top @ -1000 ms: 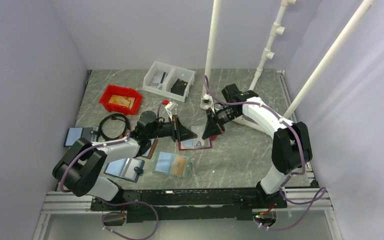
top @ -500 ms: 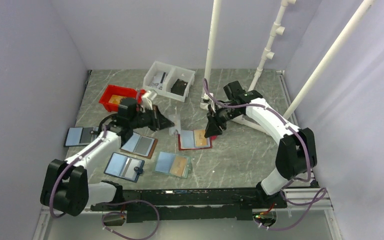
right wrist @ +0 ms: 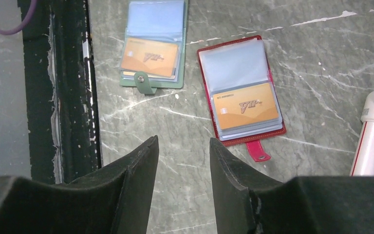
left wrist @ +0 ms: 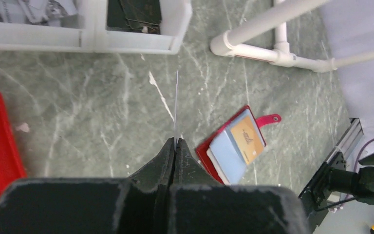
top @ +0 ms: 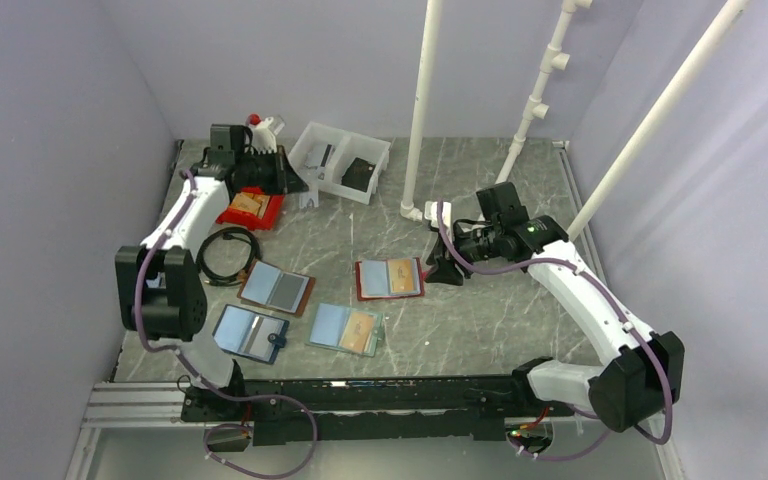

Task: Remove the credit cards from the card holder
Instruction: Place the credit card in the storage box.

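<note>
1. The left gripper (left wrist: 175,142) has its fingers pinched together on a thin card (left wrist: 176,105), seen edge-on, near the red bin (top: 245,208).
2. The card holder (top: 390,279) lies open mid-table with an orange card (right wrist: 245,105) inside.
3. The right gripper (right wrist: 182,141) has its fingers apart and empty, just right of the holder.
4. A second ago both grippers were at the holder. The left has swung to the back-left, and the right has opened and drawn back.

The card holder (top: 390,278) lies opened flat on the bench (top: 480,300), near its middle, red-edged, with a small pink-red tab (right wrist: 258,151) sticking out from one short end. The half away from the tab shows a pale blue-grey leaf. The half next to the tab holds an orange credit card (right wrist: 246,106) marked VIP, tucked behind a clear sleeve. Well away from the holder, a thin credit card (left wrist: 176,105) shows edge-on, pinched in the closed left gripper (left wrist: 175,141) above the bench.
</note>
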Controlling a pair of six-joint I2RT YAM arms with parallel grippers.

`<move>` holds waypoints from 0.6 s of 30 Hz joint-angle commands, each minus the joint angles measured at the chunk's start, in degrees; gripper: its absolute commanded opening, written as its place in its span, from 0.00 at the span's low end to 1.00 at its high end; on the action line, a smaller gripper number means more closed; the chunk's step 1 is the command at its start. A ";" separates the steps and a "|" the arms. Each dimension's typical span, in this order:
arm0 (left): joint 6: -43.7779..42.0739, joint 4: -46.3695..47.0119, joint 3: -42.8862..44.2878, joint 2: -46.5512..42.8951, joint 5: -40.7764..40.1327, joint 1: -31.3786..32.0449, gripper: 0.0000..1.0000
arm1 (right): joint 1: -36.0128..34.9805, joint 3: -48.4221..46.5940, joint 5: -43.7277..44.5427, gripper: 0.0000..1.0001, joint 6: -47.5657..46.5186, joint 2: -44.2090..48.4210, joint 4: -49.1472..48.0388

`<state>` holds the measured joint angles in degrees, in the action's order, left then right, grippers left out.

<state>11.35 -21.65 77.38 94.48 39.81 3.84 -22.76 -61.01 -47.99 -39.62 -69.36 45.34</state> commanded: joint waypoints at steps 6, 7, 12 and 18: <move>-10.60 -7.67 17.08 12.72 -2.46 -1.27 0.00 | 0.11 0.08 0.35 0.46 -3.97 -1.04 -1.57; -10.64 -7.56 18.35 14.13 -2.56 -1.33 0.00 | 0.09 0.10 0.61 0.46 -4.04 -1.00 -1.57; -10.65 -7.33 24.12 20.31 -2.69 -1.85 0.00 | 0.18 0.19 1.79 0.46 -4.24 -1.44 -1.66; -10.65 -7.00 30.14 25.52 -2.48 -2.73 0.00 | 0.18 0.24 1.99 0.46 -4.50 -2.49 -1.57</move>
<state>2.52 -28.86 102.74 118.28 37.08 1.83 -22.76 -60.97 -46.33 -42.54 -71.20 44.97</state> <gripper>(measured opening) 0.012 0.456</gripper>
